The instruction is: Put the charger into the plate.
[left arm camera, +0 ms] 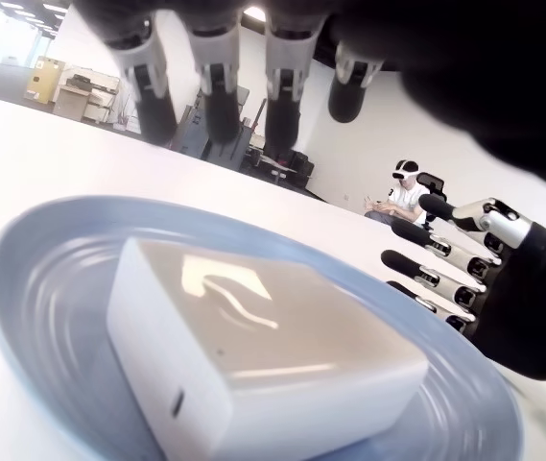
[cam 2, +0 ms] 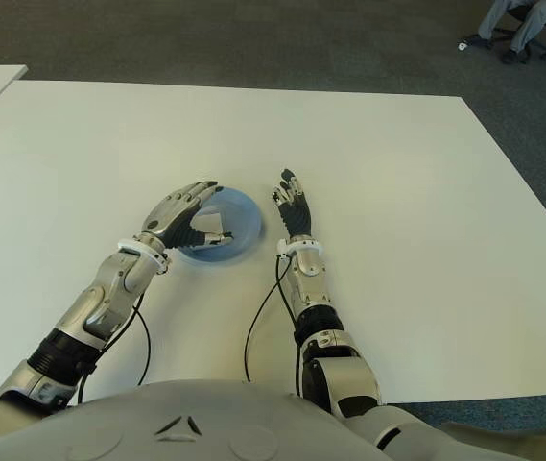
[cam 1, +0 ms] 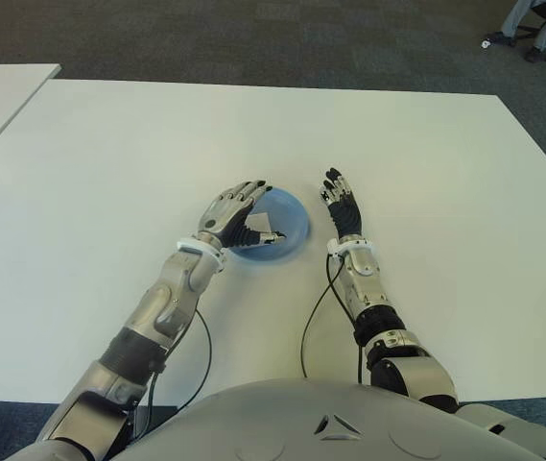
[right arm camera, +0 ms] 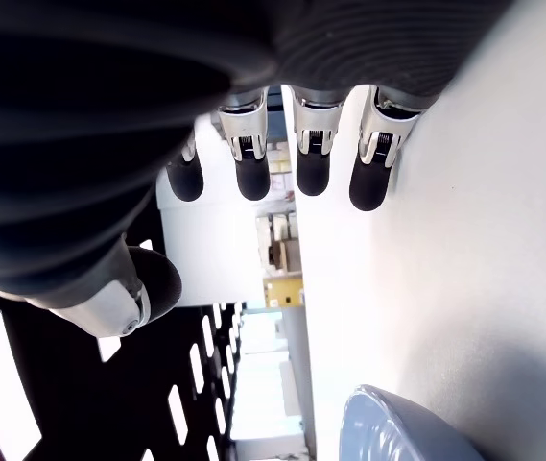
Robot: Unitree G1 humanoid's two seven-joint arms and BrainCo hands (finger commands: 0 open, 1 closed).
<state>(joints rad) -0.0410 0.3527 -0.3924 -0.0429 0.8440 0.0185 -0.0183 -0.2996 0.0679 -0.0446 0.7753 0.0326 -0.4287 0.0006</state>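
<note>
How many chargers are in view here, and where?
1. The white charger lies in the blue plate, under the open left hand. The right hand shows right of the plate, holding nothing.

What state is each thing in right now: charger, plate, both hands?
charger: lying flat in the plate, not gripped.
plate: upright on the table, holding the charger.
left hand: over the plate, fingers spread above the charger, holding nothing.
right hand: just right of the plate, fingers extended, holding nothing.
</note>
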